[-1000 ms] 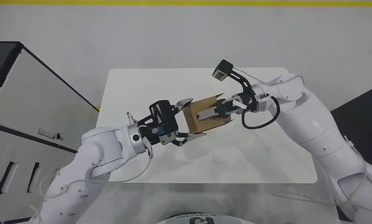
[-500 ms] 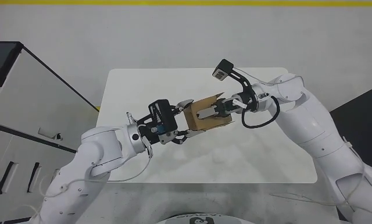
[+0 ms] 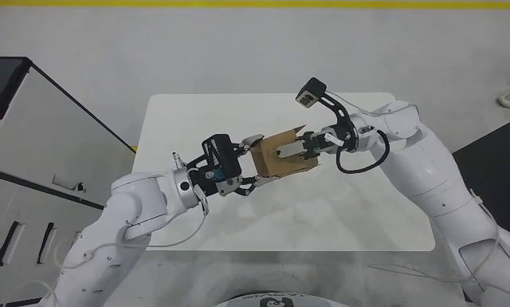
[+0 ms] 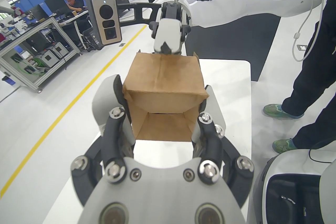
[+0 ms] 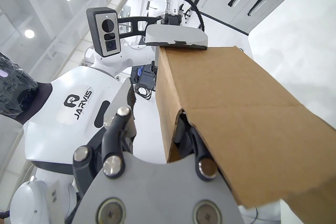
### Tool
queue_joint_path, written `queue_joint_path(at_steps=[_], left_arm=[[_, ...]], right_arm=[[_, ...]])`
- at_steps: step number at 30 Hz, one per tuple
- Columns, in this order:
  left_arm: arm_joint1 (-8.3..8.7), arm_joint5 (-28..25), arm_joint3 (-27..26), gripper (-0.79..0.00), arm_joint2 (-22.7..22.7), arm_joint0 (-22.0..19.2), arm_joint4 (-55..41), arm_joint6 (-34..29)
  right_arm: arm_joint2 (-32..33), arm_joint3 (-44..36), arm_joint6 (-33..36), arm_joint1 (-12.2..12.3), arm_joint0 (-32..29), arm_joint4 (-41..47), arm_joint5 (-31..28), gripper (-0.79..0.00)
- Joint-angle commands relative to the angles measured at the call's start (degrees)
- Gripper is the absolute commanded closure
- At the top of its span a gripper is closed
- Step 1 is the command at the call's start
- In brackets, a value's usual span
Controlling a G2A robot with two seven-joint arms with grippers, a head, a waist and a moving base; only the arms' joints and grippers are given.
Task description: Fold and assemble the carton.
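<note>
Carton (image 3: 268,165) shifted slightly, gripped between left jaws.

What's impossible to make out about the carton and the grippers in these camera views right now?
1. Underside of the carton: in the top view, its own upper panel hides it.
2. The carton's far end: in the left wrist view, the right gripper covers it.
3. One finger of the right gripper: in the right wrist view, it sits behind the carton wall.
</note>
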Motion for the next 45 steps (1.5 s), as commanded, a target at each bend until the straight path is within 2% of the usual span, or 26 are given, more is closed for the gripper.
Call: queue_joint_path(at_steps=[1,5,8,9,10,16,28,33,45], left_arm=[[0.01,-0.1,0.2,0.0,-0.1,0.0,-0.2,0.1],[0.06,-0.5,0.5,0.0,-0.8,0.0,-1.2,0.4],[0.1,-0.9,0.7,0.0,-1.4,0.1,-2.1,0.7],[0.1,-1.1,0.8,0.0,-1.5,0.1,-2.5,0.9],[0.12,-1.3,1.0,0.0,-1.8,0.1,-3.2,1.1],[0.24,-3.8,1.4,0.0,-2.6,0.1,-5.1,2.5],[0.28,-4.8,1.0,0.0,-2.3,0.1,-5.5,2.1],[0.28,-4.6,1.1,0.0,-2.6,0.5,-5.8,3.0],[0.97,-11.7,2.3,0.0,-8.0,3.4,-11.6,7.7]], right_arm=[[0.8,0.2,0.3,0.1,-0.3,0.4,-0.1,-0.462],[3.3,0.7,1.4,0.5,-1.7,1.3,-0.5,-0.363],[5.5,0.8,1.9,0.9,-3.0,2.0,-0.8,-0.231],[6.1,0.8,2.0,1.0,-3.3,2.1,-0.8,-0.092],[7.2,0.8,2.3,1.3,-4.0,2.5,-1.0,0.0],[12.5,0.5,3.3,2.3,-6.7,3.1,-1.4,0.0],[12.5,0.5,3.3,2.3,-6.7,3.1,-1.4,0.0],[13.9,-0.9,0.8,2.5,-8.3,2.7,-1.2,0.0],[18.5,-1.4,1.1,2.8,-11.1,6.4,-1.4,0.0]])
